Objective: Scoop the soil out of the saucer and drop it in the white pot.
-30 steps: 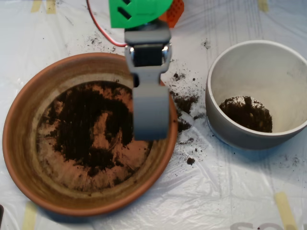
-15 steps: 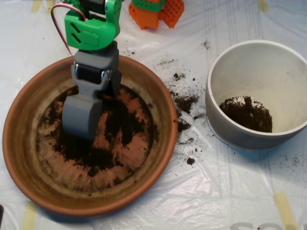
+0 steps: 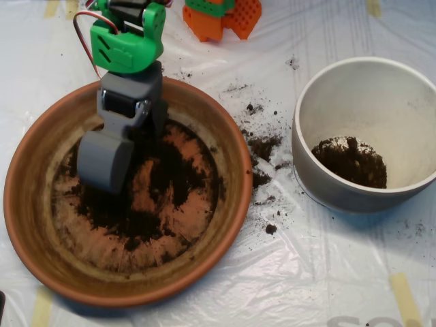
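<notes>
The terracotta saucer point(image 3: 30, 225) lies on the left, with dark soil point(image 3: 174, 174) spread thinly over its floor and bare orange patches between. My grey scoop point(image 3: 126, 158) is down inside the saucer's left half, hanging from the green arm at the top. Its rounded shell point(image 3: 105, 158) rests on or just over the soil, while the other jaw stands apart to the upper right, so it looks open. The white pot point(image 3: 310, 170) stands to the right with a clump of soil point(image 3: 351, 162) on its floor.
Spilled soil crumbs point(image 3: 262, 146) lie on the plastic sheet between saucer and pot. An orange block point(image 3: 225, 17) sits at the top edge. A red-and-white cable point(image 3: 83, 41) loops beside the green arm.
The scoop swung from the saucer's right rim across to its left half and came down onto the soil. In the last half second it shifted slightly further left.
</notes>
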Robot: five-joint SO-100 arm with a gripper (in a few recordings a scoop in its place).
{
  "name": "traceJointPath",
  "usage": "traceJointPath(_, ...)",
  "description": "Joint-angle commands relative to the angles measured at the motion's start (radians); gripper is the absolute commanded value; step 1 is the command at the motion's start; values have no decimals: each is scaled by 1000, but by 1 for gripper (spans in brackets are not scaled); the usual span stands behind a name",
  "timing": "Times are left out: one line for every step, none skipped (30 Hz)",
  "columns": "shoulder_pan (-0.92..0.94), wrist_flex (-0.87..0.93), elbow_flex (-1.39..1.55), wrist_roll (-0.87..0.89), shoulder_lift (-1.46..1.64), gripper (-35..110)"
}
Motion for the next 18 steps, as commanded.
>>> traceJointPath(26, 8, 3, -6, 31, 49)
traceJointPath(26, 2, 12, -6, 28, 51)
traceJointPath(28, -5, 15, -5, 20, 52)
traceJointPath(29, -8, 12, -5, 9, 53)
traceJointPath(32, -8, 6, -3, -5, 54)
traceJointPath(34, -8, 2, -3, -18, 54)
traceJointPath(34, -6, -6, -3, -35, 54)
traceJointPath(34, -5, -17, -3, -52, 54)
traceJointPath(35, 2, -32, -6, -71, 54)
traceJointPath(35, 9, -49, -8, -87, 54)
traceJointPath(37, 26, -74, -8, -110, 54)
traceJointPath(38, 43, -100, -8, -135, 54)
traceJointPath(43, 54, -123, -8, -156, 54)
traceJointPath(46, 58, -138, -6, -172, 54)
traceJointPath(49, 64, -156, -8, -187, 54)
traceJointPath(52, 71, -173, -9, -199, 54)
traceJointPath(55, 74, -189, -9, -212, 54)
traceJointPath(58, 80, -207, -11, -225, 54)
